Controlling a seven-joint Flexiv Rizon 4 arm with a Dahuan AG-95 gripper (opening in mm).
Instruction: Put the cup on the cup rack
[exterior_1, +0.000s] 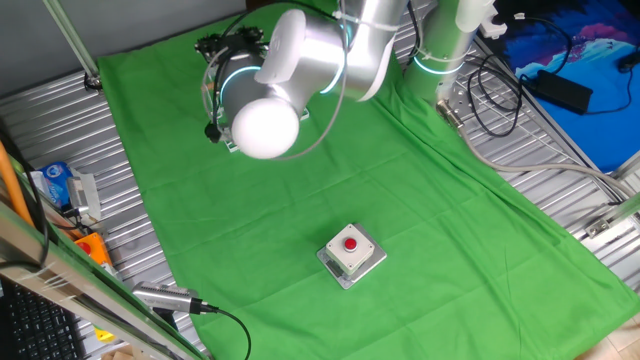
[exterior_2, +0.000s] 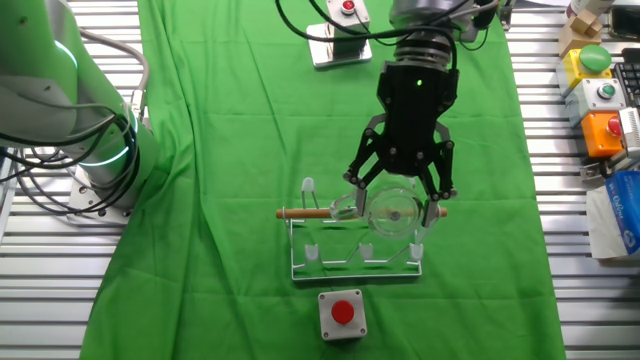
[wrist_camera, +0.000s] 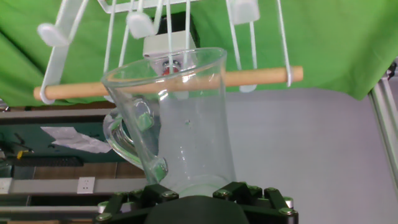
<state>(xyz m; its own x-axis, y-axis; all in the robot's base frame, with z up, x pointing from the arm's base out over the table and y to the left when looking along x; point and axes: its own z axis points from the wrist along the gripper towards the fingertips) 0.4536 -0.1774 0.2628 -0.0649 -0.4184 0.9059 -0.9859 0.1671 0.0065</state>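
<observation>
The clear cup (exterior_2: 393, 207) with a small side handle is held in my gripper (exterior_2: 398, 200), which is shut on its base. The cup hangs just over the cup rack (exterior_2: 355, 262), a white wire frame with thin loops, and overlaps its wooden rod (exterior_2: 310, 212) near the right end. In the hand view the cup (wrist_camera: 180, 118) fills the middle, handle to the left, its rim against the rod (wrist_camera: 81, 91); the rack's white loops (wrist_camera: 140, 25) lie beyond, and my gripper (wrist_camera: 198, 190) sits at the bottom edge. In one fixed view the arm (exterior_1: 290, 70) hides cup and rack.
A grey box with a red button (exterior_2: 342, 313) stands just in front of the rack, also seen in one fixed view (exterior_1: 351, 252). Another one (exterior_2: 338, 40) is at the back. Button boxes (exterior_2: 600, 95) line the right edge. A second arm's base (exterior_2: 70, 120) stands left.
</observation>
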